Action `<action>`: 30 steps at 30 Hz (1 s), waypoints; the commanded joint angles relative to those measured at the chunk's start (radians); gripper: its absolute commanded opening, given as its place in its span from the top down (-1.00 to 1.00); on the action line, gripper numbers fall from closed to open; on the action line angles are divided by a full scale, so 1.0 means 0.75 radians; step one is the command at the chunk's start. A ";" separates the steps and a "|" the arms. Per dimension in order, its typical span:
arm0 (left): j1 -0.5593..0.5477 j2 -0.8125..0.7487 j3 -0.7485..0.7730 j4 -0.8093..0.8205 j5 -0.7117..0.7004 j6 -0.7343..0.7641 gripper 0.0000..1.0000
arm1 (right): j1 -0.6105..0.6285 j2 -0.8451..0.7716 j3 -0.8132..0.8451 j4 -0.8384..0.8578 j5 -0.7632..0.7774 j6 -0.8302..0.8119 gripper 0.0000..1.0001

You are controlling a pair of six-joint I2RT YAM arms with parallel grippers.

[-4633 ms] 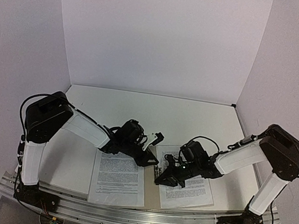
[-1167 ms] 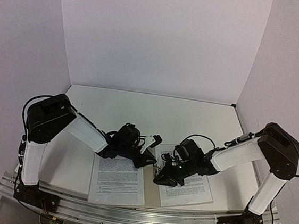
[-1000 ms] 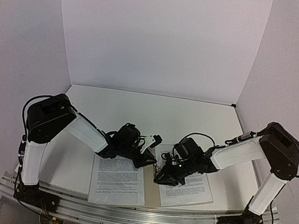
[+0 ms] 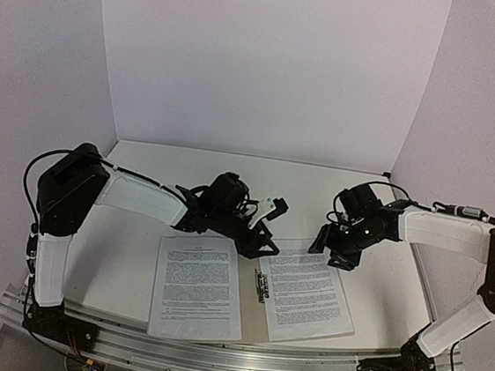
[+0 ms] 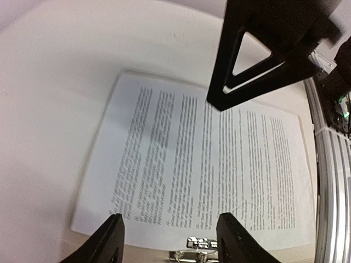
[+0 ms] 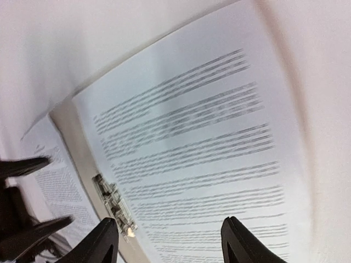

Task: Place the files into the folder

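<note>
The tan folder (image 4: 252, 317) lies open near the table's front edge, its metal fastener (image 4: 262, 284) along the spine. One file (image 4: 197, 287) lies flat on its left half, the other file (image 4: 307, 289) on its right half. My left gripper (image 4: 260, 234) hovers over the spine's far end, open and empty. In the left wrist view it (image 5: 171, 224) frames the fastener (image 5: 200, 253) and the right file (image 5: 203, 164). My right gripper (image 4: 333, 252) hangs open over the right file's far edge. In its wrist view it (image 6: 170, 222) holds nothing above the file (image 6: 203, 137).
An aluminium rail (image 4: 212, 355) runs along the near table edge. White walls close in the back and both sides. A black part with a triangular hole (image 5: 263, 55) hangs over the sheet in the left wrist view. The left gripper's fingers (image 6: 24, 165) show in the right wrist view.
Both grippers were down at the fastener, the right one shut, and are now open. The right arm has lifted and swung away to the far right. The left gripper has backed off toward the far side.
</note>
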 commanded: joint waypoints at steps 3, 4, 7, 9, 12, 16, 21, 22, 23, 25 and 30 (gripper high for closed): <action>0.172 -0.165 0.363 -0.705 -0.069 -0.138 -0.66 | -0.079 0.019 0.143 -0.243 0.176 -0.167 -0.38; 0.239 -0.167 0.386 -0.833 -0.063 -0.205 -0.70 | -0.073 0.041 0.186 -0.250 0.158 -0.176 -0.37; 0.445 -0.206 0.323 -1.161 -0.028 -0.371 -0.78 | 0.005 0.125 0.315 -0.267 0.149 -0.165 -0.26; 0.597 -0.323 0.140 -1.155 0.026 -0.434 -0.86 | 0.138 0.195 0.417 -0.325 0.236 -0.121 -0.23; 0.717 -0.449 -0.067 -1.163 0.024 -0.467 -0.94 | 0.327 0.336 0.552 -0.399 0.326 -0.036 -0.23; 0.795 -0.548 -0.304 -1.081 0.129 -0.579 -0.96 | 0.487 0.527 0.724 -0.478 0.413 0.024 -0.20; 0.807 -0.596 -0.455 -1.003 0.149 -0.620 -0.94 | 0.604 0.754 0.923 -0.630 0.465 0.032 -0.15; 0.811 -0.599 -0.468 -0.991 0.145 -0.621 -0.93 | 0.615 0.781 0.939 -0.651 0.471 0.033 -0.14; 0.813 -0.602 -0.478 -0.977 0.145 -0.623 -0.93 | 0.623 0.804 0.949 -0.669 0.477 0.034 -0.13; 0.815 -0.602 -0.490 -0.961 0.149 -0.626 -0.92 | 0.628 0.837 0.956 -0.690 0.493 0.036 -0.05; 0.816 -0.606 -0.511 -0.933 0.152 -0.629 -0.89 | 0.628 0.891 0.957 -0.691 0.500 0.020 0.10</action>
